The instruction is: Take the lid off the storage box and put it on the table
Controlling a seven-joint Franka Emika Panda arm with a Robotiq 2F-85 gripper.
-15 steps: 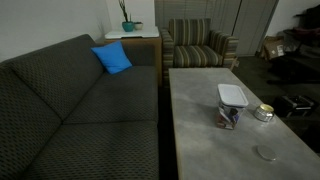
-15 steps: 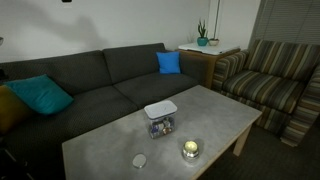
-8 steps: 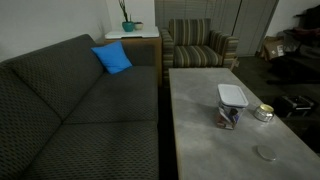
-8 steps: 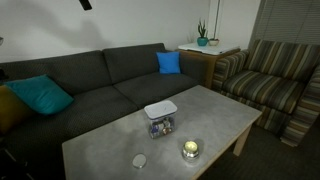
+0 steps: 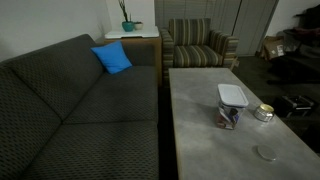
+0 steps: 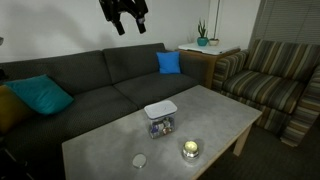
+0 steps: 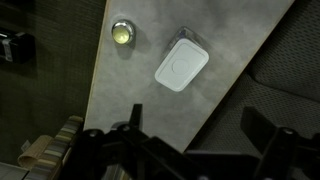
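The white lid [image 5: 232,95] sits closed on the small clear storage box [image 5: 229,114], which stands on the grey stone-like table [image 5: 200,130]. Both also show in an exterior view, lid [image 6: 160,109] on box [image 6: 160,125], and the lid shows from above in the wrist view [image 7: 181,66]. My gripper [image 6: 124,20] hangs high above the sofa, far from the box, fingers spread and empty. In the wrist view its dark fingers [image 7: 200,130] frame the table edge.
A small round shiny tin [image 6: 189,150] and a flat grey disc [image 6: 139,160] lie on the table near the box. A dark sofa [image 6: 90,90] with blue cushions runs along the table. A striped armchair [image 6: 275,85] stands at the end.
My gripper has come down into an exterior view from the top edge, moving right above the sofa. The box, lid and table items have not moved.
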